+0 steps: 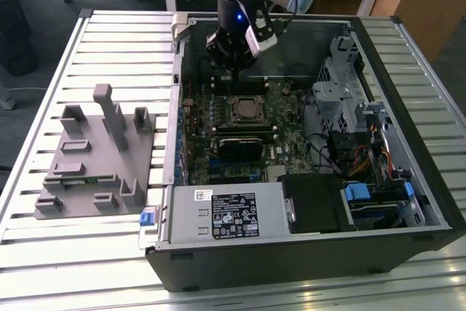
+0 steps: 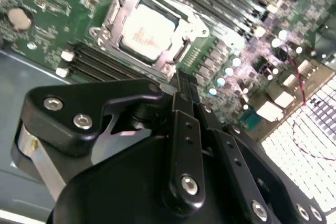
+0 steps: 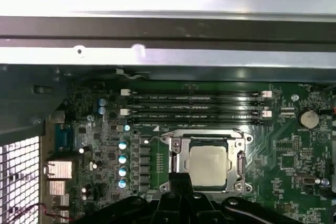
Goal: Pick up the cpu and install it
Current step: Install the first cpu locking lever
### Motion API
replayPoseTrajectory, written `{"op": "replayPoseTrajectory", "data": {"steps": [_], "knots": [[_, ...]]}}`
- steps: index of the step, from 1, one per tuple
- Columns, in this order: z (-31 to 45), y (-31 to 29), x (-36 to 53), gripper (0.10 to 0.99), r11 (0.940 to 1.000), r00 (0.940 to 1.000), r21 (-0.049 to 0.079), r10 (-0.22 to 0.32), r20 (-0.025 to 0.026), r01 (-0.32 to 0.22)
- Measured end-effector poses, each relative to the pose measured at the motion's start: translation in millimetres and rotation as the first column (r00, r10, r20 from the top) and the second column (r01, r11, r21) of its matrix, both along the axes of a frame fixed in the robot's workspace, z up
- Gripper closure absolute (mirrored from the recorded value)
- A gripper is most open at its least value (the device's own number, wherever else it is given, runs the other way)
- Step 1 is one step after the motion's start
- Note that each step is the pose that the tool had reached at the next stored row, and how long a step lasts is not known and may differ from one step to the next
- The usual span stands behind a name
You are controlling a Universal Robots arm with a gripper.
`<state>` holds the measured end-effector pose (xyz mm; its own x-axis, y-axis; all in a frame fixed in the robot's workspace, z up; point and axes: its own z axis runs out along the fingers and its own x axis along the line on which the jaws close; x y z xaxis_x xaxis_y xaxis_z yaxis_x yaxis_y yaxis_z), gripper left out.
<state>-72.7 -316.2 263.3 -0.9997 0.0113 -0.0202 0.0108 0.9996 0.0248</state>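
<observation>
Seating is judged done: the cpu (image 3: 209, 165) is seen lying in the socket frame (image 3: 176, 153), with the gripper (image 3: 181, 178) pressed together, empty, just beside it. Next, clearance from that frame is judged to be needed.

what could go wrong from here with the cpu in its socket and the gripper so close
The gripper hangs near the socket; a small sideways slip could knock its frame or scrape the cpu. Whether the cpu lies fully flat can't be told, so a push down might jam it. The capacitors and memory slots beside the socket could be clipped too.
</observation>
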Motion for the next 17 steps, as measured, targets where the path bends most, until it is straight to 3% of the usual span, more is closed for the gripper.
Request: {"op": "replayPoseTrajectory", "data": {"steps": [7,12,17], "knots": [[-1.0,0.0,-17.4,0.98,1.0,1.0,0.0,0.0,0.0092,0.0],[-1.7,1.8,-25.5,0.98,1.0,0.9999,0.0,0.0,0.01,0.0],[-3.4,8.2,-30.9,0.98,1.0,0.9999,0.0,0.0,0.0102,0.0]]}}
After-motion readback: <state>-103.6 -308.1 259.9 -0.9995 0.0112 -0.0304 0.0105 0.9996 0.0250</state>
